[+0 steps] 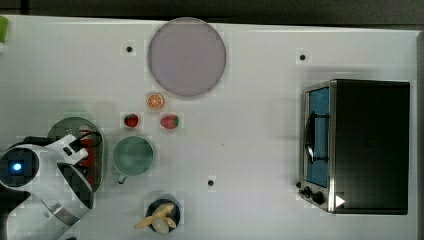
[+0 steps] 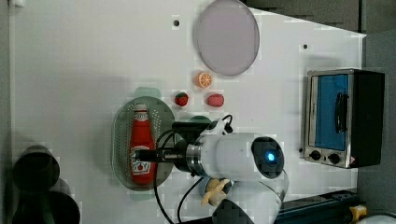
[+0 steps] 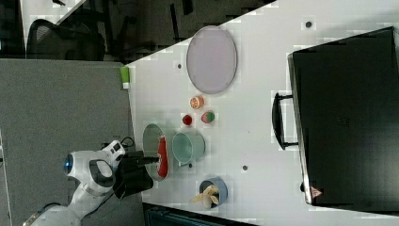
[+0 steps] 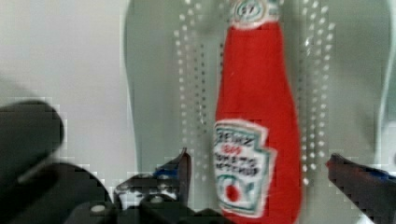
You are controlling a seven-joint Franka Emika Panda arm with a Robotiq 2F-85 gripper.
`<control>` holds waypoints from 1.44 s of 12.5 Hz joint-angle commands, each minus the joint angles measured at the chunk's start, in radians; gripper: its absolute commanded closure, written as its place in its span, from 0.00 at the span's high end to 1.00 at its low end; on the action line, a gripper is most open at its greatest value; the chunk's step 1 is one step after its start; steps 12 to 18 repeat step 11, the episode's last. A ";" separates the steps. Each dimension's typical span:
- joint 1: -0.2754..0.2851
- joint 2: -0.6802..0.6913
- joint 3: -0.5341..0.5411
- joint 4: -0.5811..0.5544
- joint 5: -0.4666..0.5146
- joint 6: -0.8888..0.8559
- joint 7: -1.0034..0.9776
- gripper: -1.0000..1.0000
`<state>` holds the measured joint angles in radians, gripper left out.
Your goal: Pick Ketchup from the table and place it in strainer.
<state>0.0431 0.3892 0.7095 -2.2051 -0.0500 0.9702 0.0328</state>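
— White tabletop (image 1: pixel 260 130) on my screens, with a toaster oven (image 1: pixel 360 145) at the top view's right. Where is the ketchup bottle (image 2: pixel 141 144)?

— I see it lying flat inside the strainer (image 2: pixel 122 128), along the basket's long axis. In the left view its cap points toward the top of the picture, its base toward the bottom, label face up.

— And the gripper (image 4: pixel 259 170)?

— My wrist camera shows the fingers spread wide, one on each side of the bottle's lower body, with a gap on both sides. Nothing is held; I read it as released. In the left view the gripper sits over the label end of the bottle.

— What else is near?

— A green mug (image 1: pixel 132 155) just beside the strainer, two strawberries (image 1: pixel 131 120) and an orange slice (image 1: pixel 155 101) beyond it, then a lilac plate (image 1: pixel 186 56).
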 commanded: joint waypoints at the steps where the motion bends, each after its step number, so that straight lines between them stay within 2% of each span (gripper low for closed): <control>1: -0.063 -0.136 -0.015 0.028 0.004 -0.040 0.069 1.00; 5: -0.191 -0.318 -0.068 0.058 0.009 -0.235 0.069 1.00; 9: -0.275 -0.455 -0.220 0.118 0.010 -0.441 0.069 1.00; 11: -0.288 -0.484 -0.320 0.183 0.010 -0.554 0.059 1.00; 18: -0.288 -0.484 -0.320 0.183 0.010 -0.554 0.059 1.00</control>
